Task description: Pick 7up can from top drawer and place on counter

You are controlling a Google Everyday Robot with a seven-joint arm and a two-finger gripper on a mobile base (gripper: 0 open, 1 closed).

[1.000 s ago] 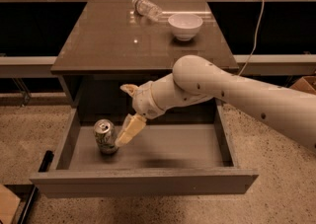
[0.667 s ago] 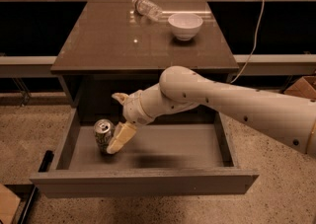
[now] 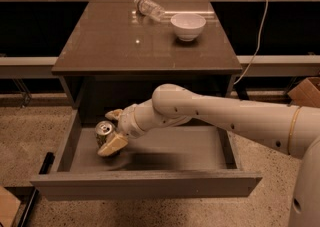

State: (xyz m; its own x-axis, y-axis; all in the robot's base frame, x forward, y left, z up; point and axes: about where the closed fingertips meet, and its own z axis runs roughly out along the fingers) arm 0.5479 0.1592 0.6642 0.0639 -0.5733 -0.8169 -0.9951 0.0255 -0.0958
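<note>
The 7up can (image 3: 104, 131) stands upright in the left part of the open top drawer (image 3: 145, 183), with its silver pull-tab top showing. My gripper (image 3: 105, 134) has reached into the drawer from the right. It is open, with one finger (image 3: 114, 115) behind the can and the other (image 3: 113, 144) in front, so the can sits between them. I cannot tell whether the fingers touch the can. The counter (image 3: 115, 46) is the glossy cabinet top above the drawer.
A white bowl (image 3: 188, 26) and a clear plastic bottle (image 3: 149, 8) lying on its side are at the back of the counter. My arm (image 3: 225, 116) crosses the drawer's right half. A cardboard box (image 3: 306, 93) is on the floor at right.
My gripper has moved left across the drawer and now has its fingers on either side of the can. The can has not moved.
</note>
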